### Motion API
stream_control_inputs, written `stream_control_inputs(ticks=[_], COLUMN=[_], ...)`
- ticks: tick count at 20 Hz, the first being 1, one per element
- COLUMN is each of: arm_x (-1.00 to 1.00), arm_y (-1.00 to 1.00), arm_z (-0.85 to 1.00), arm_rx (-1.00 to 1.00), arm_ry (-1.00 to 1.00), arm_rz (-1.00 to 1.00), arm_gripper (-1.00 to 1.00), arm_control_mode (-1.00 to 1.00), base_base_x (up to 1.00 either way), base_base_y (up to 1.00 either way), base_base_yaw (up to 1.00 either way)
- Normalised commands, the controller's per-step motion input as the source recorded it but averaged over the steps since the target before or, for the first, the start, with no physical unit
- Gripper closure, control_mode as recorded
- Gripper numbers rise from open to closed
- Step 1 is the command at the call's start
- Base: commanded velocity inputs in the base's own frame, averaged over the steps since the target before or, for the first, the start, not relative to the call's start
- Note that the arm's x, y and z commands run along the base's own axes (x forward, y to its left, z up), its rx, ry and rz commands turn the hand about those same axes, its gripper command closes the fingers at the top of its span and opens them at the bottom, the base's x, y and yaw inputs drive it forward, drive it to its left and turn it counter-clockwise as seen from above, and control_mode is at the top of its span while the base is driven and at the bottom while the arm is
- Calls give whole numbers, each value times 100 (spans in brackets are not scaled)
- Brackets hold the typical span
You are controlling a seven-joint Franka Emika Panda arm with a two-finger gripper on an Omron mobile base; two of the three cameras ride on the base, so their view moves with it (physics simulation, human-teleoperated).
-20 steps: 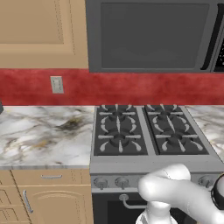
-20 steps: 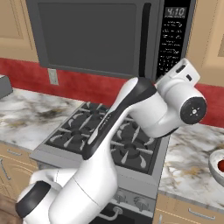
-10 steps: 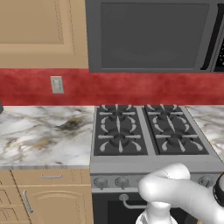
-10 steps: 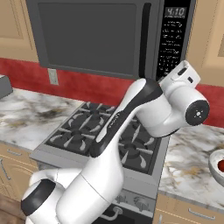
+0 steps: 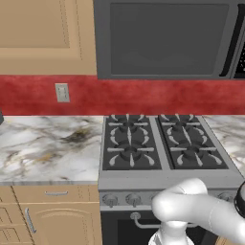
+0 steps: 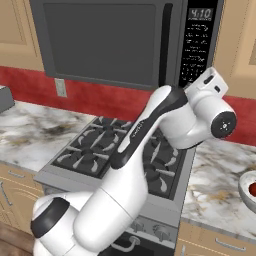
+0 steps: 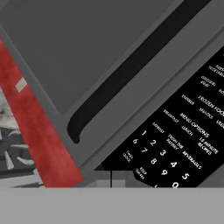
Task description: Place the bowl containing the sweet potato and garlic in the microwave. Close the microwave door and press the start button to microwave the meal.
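Note:
The microwave (image 5: 167, 40) hangs above the stove, and its door (image 6: 100, 42) stands closed. The long black bar handle (image 6: 165, 45) runs down the door's right side and crosses the hand view as the handle (image 7: 131, 74). My arm is raised, and the gripper (image 6: 206, 80) sits just in front of the lower part of the black keypad (image 6: 197, 45). The keypad (image 7: 175, 144), with its number keys, is very near in the hand view. The white hand hides the fingers, and the gripper is shut with nothing seen in it. The bowl, sweet potato and garlic are out of the hand view.
A gas stove (image 5: 162, 143) lies directly below the microwave, with marble counter (image 5: 48, 143) on both sides. A small pale bowl with a red item (image 6: 248, 187) sits at the right counter edge. A grey appliance corner (image 6: 4, 97) shows far left. Wooden cabinets flank the microwave.
The arm's elbow has shifted slightly. The hand stays close to the keypad and the door stays closed.

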Motion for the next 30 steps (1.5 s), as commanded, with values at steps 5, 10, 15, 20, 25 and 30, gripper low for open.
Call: stream_control_inputs(ticks=[5, 10, 15, 20, 25, 30], arm_x=[23, 4, 3, 5, 14, 10], arm_y=[-28, -26, -3, 0, 1, 1], arm_z=[0, -7, -8, -6, -7, 0], arm_rx=[2, 0, 0, 0, 0, 0], arm_ry=[0, -1, -5, -5, -2, -3], arm_rz=[0, 0, 0, 0, 0, 0], arm_gripper=[100, 100, 100, 100, 100, 100], arm_control_mode=[-100, -100, -100, -100, -100, -100], base_base_x=[0, 0, 0, 0, 0, 0], base_base_y=[0, 0, 0, 0, 0, 0], base_base_yaw=[0, 0, 0, 0, 0, 0])
